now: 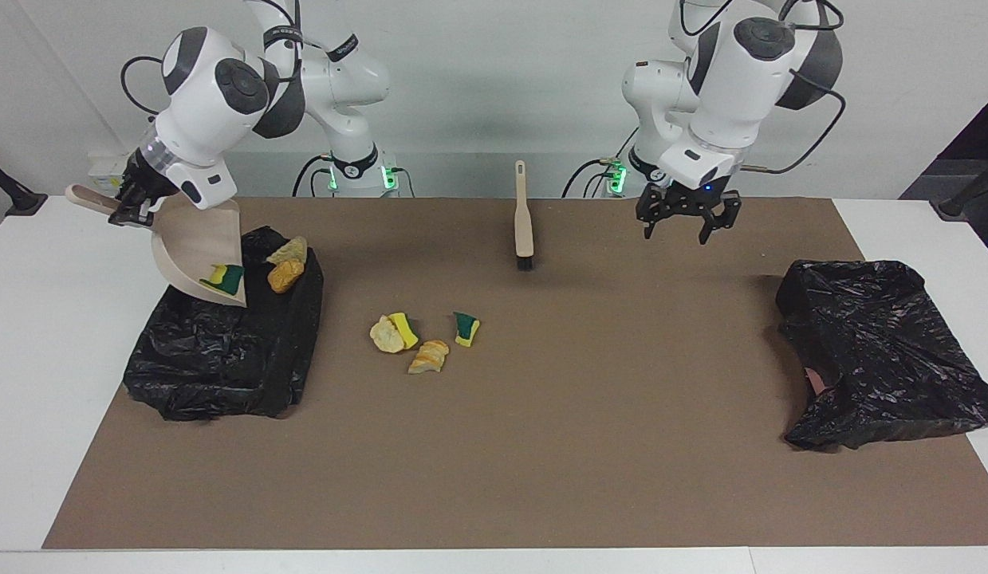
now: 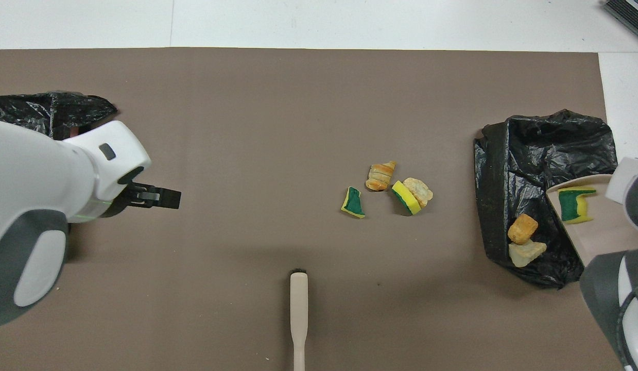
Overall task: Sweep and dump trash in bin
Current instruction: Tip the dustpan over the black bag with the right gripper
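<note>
My right gripper point(image 1: 135, 203) is shut on the handle of the beige dustpan point(image 1: 198, 251), which tilts steeply over the black-lined bin point(image 1: 214, 375). One yellow-and-green sponge piece point(image 1: 222, 277) point(image 2: 573, 204) clings to the pan's lip. An orange chunk point(image 2: 522, 228) and a beige chunk point(image 2: 526, 251) are out of the pan, on the liner just inside the bin's rim. Several more pieces of trash point(image 1: 418, 339) point(image 2: 385, 190) lie on the mat mid-table. My left gripper point(image 1: 687, 219) point(image 2: 159, 197) hangs open and empty over the mat. The brush point(image 1: 524, 219) point(image 2: 298, 309) lies alone on the mat.
A second crumpled black bag point(image 1: 884, 351) point(image 2: 30, 118) sits at the left arm's end of the table. The brown mat point(image 1: 581, 446) covers most of the white table, and the brush lies near the robots' edge of it.
</note>
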`<act>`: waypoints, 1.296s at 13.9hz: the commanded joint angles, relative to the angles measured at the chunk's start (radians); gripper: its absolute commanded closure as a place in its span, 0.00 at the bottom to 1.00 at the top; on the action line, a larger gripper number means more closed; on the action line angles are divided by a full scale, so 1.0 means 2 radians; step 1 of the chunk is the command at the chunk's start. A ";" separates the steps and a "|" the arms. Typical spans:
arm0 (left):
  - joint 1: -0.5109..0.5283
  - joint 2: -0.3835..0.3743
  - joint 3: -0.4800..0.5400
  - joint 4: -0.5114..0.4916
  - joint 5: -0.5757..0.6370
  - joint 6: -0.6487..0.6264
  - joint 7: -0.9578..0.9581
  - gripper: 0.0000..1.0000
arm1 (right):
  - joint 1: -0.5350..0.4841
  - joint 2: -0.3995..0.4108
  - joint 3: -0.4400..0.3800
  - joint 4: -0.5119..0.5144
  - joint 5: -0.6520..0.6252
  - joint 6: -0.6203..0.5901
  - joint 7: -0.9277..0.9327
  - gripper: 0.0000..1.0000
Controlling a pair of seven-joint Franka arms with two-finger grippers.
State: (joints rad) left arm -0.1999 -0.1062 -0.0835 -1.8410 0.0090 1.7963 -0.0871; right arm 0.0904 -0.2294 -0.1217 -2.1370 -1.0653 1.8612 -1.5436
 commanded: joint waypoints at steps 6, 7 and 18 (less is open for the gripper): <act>0.029 0.040 0.035 0.174 0.009 -0.151 0.091 0.00 | -0.002 -0.060 0.042 -0.064 -0.046 -0.006 0.057 1.00; 0.028 0.043 0.037 0.181 0.009 -0.159 0.093 0.00 | -0.002 -0.061 0.042 -0.061 -0.041 -0.018 0.058 1.00; 0.025 0.044 0.072 0.197 0.007 -0.175 0.094 0.00 | -0.001 -0.067 0.099 0.071 0.283 -0.172 0.298 1.00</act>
State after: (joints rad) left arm -0.1496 -0.0061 0.0477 -1.4503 0.0135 1.4730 0.0985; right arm 0.0905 -0.3769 0.0471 -2.0201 -0.6171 1.5553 -1.1144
